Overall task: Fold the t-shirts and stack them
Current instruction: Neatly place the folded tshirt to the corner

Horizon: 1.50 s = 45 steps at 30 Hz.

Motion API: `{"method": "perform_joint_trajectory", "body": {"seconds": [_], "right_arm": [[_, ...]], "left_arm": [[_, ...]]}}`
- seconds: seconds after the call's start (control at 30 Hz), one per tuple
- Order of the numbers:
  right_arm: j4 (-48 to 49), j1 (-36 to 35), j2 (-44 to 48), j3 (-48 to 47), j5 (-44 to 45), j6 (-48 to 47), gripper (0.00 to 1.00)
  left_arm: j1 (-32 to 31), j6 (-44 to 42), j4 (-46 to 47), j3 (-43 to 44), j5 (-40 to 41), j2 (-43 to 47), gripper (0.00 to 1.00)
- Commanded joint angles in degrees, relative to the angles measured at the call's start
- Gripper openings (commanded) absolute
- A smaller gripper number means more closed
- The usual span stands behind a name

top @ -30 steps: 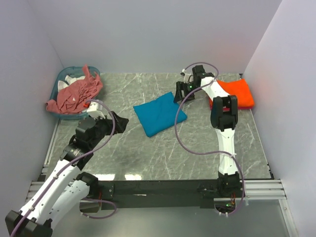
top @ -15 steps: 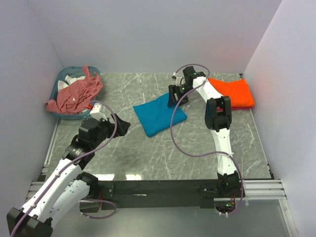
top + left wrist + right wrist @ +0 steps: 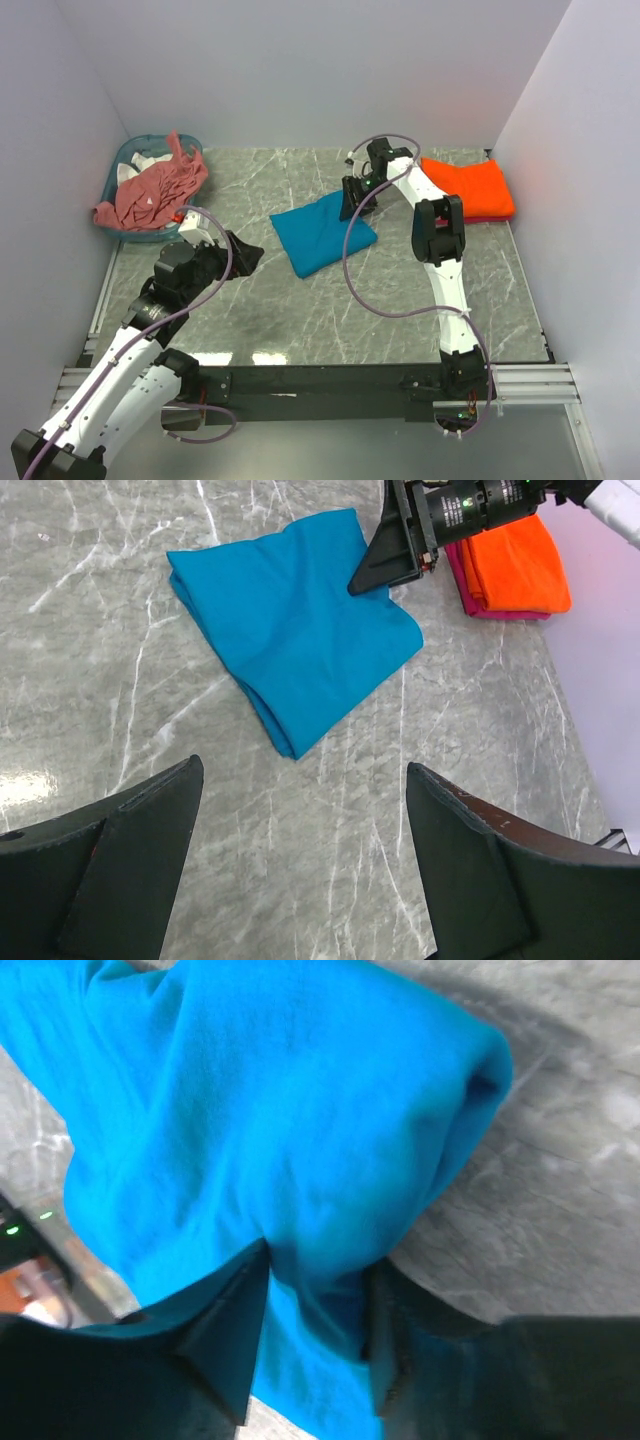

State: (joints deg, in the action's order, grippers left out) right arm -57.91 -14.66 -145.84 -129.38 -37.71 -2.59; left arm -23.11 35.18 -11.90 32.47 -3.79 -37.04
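The folded teal-blue t-shirt (image 3: 320, 233) lies about mid-table on the grey marbled table (image 3: 330, 300), set at an angle, with its layered edges showing along the near side in the left wrist view. The right gripper (image 3: 356, 203) is down at the shirt's far right corner; in the right wrist view its 2 fingers (image 3: 225, 1335) stand close together with a bunched fold of the blue cloth between them, and it is still closing on that corner. The right arm reaches in from the right, bent over the far part of the table. Well to the right, near the far right corner of the table, the orange t-shirt (image 3: 470, 187) lies folded flat; the left wrist view shows it resting on top of a deeper pink folded cloth (image 3: 482, 598), whose edge shows along its left and near sides. The left gripper (image 3: 240, 252) hangs above the table on the near left side of the blue shirt, apart from it, with its fingers (image 3: 130, 870) spread wide and nothing between them. At the far left corner the teal basket (image 3: 122, 163) holds the salmon-pink t-shirt (image 3: 160, 188), crumpled and spilling over the rim
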Motion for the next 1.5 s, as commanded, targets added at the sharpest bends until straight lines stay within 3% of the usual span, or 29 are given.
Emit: {"method": "perform_joint_trajectory", "body": {"seconds": [0.0, 0.2, 0.23, 0.4, 0.7, 0.9, 1.47], "right_arm": [[-2.4, -0.7, -3.0, -2.1, -1.9, 0.7, 0.46], [-2.0, -0.6, -3.7, -2.3, -4.8, 1.4, 0.20], [-1.9, -0.6, -3.7, -2.1, -5.2, 1.4, 0.00], [-0.1, -0.5, 0.5, 0.0, -2.1, 0.1, 0.00], [9.7, -1.9, 19.2, 16.5, 26.9, -7.5, 0.00], [13.6, -2.0, 25.2, 23.1, 36.1, -9.7, 0.00], [16.8, -1.9, 33.3, 21.4, 52.1, -11.6, 0.00]], "left_arm": [[0.2, 0.7, 2.0, 0.6, -1.6, -0.2, 0.87], [0.2, 0.6, 1.7, 0.4, -1.4, 0.1, 0.87], [0.2, 0.6, 1.6, 0.4, -1.3, 0.2, 0.87], [0.2, 0.2, 1.0, 0.7, -1.0, 0.7, 0.87], [0.2, -1.4, 0.0, 1.8, -0.2, 2.0, 0.87], [0.2, -2.4, 0.0, 1.8, -0.6, 2.7, 0.87], [0.2, -3.4, -1.0, 1.1, -1.0, 7.8, 0.88]]}}
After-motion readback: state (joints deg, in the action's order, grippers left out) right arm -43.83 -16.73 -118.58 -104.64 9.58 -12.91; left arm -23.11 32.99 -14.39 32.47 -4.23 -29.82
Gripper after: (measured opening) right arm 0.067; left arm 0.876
